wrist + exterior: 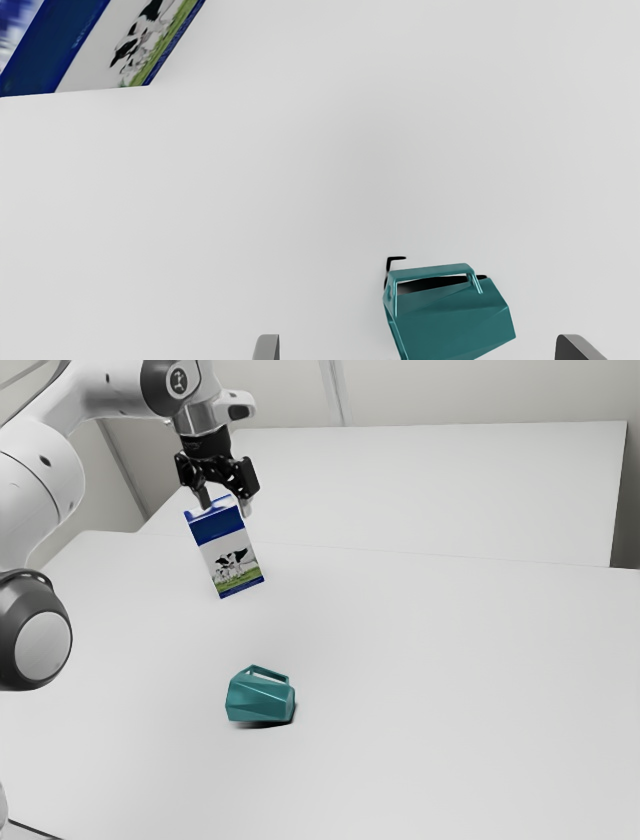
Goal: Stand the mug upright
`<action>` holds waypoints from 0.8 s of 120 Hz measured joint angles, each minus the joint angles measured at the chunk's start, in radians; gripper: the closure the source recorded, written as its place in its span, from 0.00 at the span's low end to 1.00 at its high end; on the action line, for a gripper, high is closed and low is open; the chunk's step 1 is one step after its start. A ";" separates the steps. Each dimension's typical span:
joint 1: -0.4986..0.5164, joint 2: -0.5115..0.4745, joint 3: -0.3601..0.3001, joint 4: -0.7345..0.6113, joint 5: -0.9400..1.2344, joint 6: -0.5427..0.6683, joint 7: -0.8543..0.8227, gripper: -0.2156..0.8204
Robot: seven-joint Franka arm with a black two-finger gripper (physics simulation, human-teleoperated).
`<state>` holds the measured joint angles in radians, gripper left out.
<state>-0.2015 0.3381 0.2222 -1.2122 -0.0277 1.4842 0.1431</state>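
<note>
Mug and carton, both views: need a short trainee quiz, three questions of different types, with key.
1. True or false: the mug stands upright on the table.

2. Multiple choice: in the exterior view, what colour is the wide band near the top of the carton?
A) red
B) yellow
C) blue

3. Fill in the blank with "apart" or "together": in the wrist view, the two fingers of the gripper stand ____.

Key:
1. False; it lies on its side.
2. C
3. apart

A cow-printed carton and a white table
</note>
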 joint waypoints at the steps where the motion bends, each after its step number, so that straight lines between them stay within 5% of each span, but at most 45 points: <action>1: 0.000 0.000 0.000 0.000 0.000 0.000 0.000 0.21; 44: -0.006 -0.043 0.024 -0.052 -0.019 0.000 0.013 0.21; 73: -0.007 -0.295 0.029 -0.504 -0.089 0.110 0.019 0.21; 96: 0.007 -0.381 0.061 -0.751 -0.178 0.228 0.033 0.21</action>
<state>-0.1947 -0.0426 0.2832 -1.9631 -0.2053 1.7126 0.1760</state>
